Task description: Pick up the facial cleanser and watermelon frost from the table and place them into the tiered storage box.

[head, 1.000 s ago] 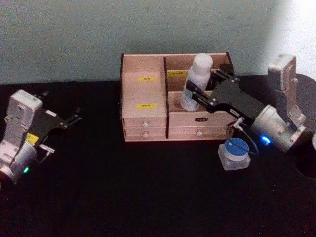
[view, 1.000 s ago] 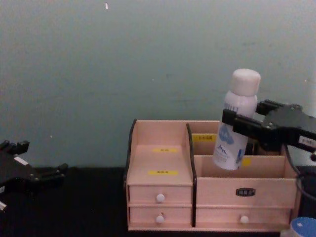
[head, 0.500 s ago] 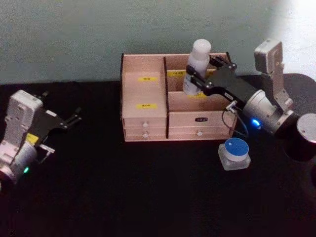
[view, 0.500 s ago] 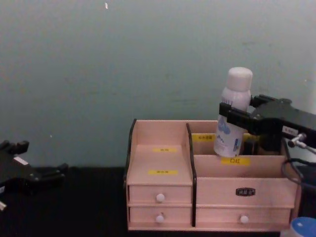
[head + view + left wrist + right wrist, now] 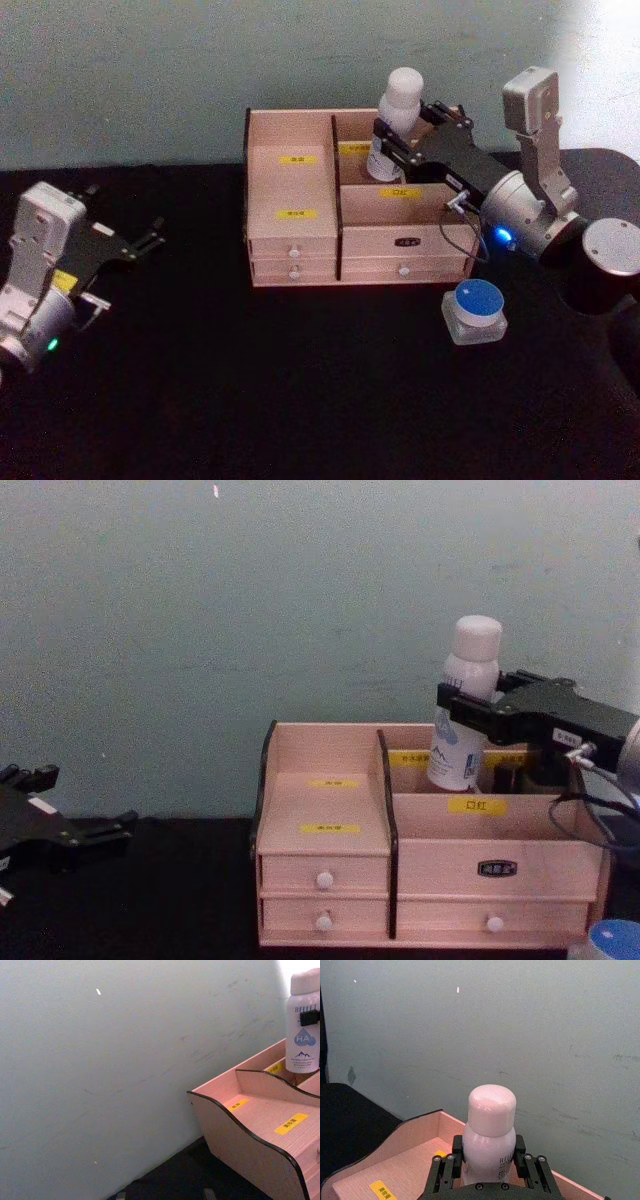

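Where the black table [image 5: 300, 400] lies well left of the box [image 5: 293, 240], the left gripper [image 5: 122, 212] hangs low with its fingers spread apart and nothing between them; the chest view shows it [image 5: 75, 802] near the table, well apart from the box's left wall. The box stands against the green wall, with a stepped compartment on its left side and two compartments on its right, one behind the other. The cleanser [image 5: 398, 108] is held upright just above the box's rear right compartment. Its base is just above the top of the yellow-labelled divider, so it does not yet touch the compartment floor. Its cap and upper body rise clear above the box's rim [image 5: 455, 750]. The right gripper [image 5: 408, 122] reaches in from the box's right side and is clamped on the cleanser, one black finger on each side of the body just under the shoulder. The right wrist view shows the white body [image 5: 490, 1120] pressed between both fingers [image 5: 489, 1152], with the cap above them. From the chest view the gripper [image 5: 472, 690] is level above the box's rear right compartment. The jar [image 5: 475, 310] with its blue lid stands on the table just in front of the box's right front corner, apart from both grippers.
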Robot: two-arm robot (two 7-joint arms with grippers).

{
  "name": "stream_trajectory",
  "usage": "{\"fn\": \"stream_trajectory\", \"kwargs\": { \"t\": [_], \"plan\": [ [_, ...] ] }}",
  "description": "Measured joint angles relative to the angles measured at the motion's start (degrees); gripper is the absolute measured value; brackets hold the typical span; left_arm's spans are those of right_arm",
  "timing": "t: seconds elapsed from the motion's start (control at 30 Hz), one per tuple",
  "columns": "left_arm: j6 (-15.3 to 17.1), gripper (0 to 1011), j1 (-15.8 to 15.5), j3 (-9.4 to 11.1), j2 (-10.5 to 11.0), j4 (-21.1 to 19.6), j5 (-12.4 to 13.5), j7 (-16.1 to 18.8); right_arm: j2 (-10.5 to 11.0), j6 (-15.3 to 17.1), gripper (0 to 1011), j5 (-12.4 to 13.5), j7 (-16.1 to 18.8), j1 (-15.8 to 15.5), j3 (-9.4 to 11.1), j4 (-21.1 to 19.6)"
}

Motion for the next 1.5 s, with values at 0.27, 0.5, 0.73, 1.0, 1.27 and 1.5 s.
{"fn": "stream_trajectory", "kwargs": {
  "t": [0.27, 0.5, 0.73, 1.0, 1.27, 1.5],
  "plan": [
    [0.0, 1001, 0.0, 0.0, 0.0, 0.0, 0.0, 0.0, -1.4, -0.8, 589, -0.6, 0.3, 2.0, 0.2, 3.7],
    [0.0, 1001, 0.0, 0.0, 0.0, 0.0, 0.0, 0.0, -2.2, -1.0, 589, -0.9, 1.2, 3.4, 0.2, 6.7],
    [0.0, 1001, 0.0, 0.0, 0.0, 0.0, 0.0, 0.0, -2.6, -0.5, 589, -1.3, 1.6, 4.0, 0.0, 8.5],
    [0.0, 1001, 0.0, 0.0, 0.0, 0.0, 0.0, 0.0, -3.0, 0.8, 589, -1.8, 1.8, 4.6, -0.3, 10.2],
    [0.0, 1001, 0.0, 0.0, 0.0, 0.0, 0.0, 0.0, -3.3, 1.8, 589, -2.3, 1.7, 5.0, -0.6, 11.4],
    [0.0, 1001, 0.0, 0.0, 0.0, 0.0, 0.0, 0.0, -3.3, 1.9, 589, -2.4, 1.7, 5.1, -0.6, 11.5]
  ]
}}
